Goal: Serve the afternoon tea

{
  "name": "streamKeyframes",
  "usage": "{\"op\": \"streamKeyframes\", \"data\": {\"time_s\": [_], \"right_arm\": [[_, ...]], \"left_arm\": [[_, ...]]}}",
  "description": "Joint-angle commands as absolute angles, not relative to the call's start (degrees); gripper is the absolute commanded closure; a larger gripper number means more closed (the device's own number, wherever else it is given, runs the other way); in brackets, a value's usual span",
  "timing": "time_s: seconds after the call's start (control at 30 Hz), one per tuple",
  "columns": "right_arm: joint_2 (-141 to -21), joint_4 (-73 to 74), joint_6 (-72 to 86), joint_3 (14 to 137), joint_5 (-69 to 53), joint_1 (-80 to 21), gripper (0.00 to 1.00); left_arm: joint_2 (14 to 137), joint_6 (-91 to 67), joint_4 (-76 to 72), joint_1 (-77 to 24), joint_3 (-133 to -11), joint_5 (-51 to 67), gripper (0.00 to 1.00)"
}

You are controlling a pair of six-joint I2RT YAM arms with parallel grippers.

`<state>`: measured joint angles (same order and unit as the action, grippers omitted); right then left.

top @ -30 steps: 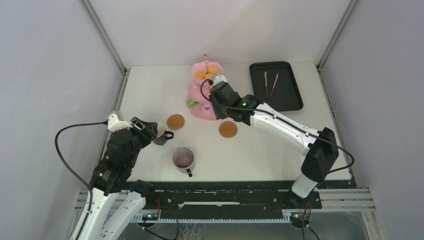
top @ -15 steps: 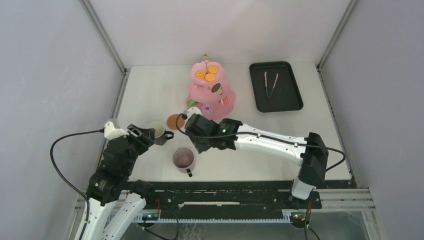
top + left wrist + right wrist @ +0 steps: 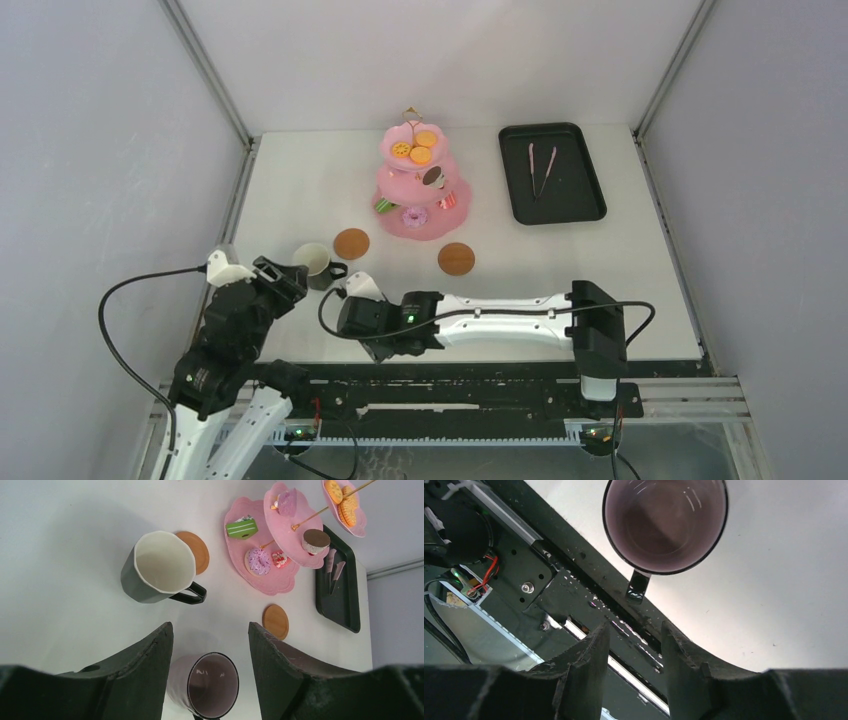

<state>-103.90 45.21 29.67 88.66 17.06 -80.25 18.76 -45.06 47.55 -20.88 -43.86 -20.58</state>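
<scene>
My right gripper is half open, empty, mug just ahead; the stand holds pastries, both mugs off coasters.

cake stand blocks centre, open tabletop right

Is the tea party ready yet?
Not yet. Done: toy pastries sit on the pink three-tier cake stand. The right end effector, open, hovers by the handle of the purple-lined dark mug. Both round brown coasters are bare; that mug and the white-lined dark mug need placing on them.
</scene>
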Motion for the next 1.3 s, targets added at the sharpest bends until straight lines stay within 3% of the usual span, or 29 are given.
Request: {"op": "streamKeyframes", "data": {"time_s": [0.0, 0.8, 1.13, 1.27], "right_arm": [[-105.4, 43.7, 33.9, 90.3, 19.4, -81.5, 0.5], [-113.3, 36.8, 34.4, 89.6, 18.1, -79.0, 0.5], [-115.6, 34.1, 35.4, 87.9, 17.1, -78.3, 0.57], [-116.1, 33.5, 35.6, 87.6, 17.1, -78.1, 0.65]], "left_arm": [[17.1, -45.2, 49.1, -21.1, -45.4, -20.3, 0.38], [14.2, -43.0, 53.1, -21.0, -46.5, -21.3, 0.38], [14.6, -42.1, 53.4, -21.1, -46.8, -21.5, 0.38], [14.9, -41.6, 53.4, -21.0, -47.3, -21.6, 0.37]]}}
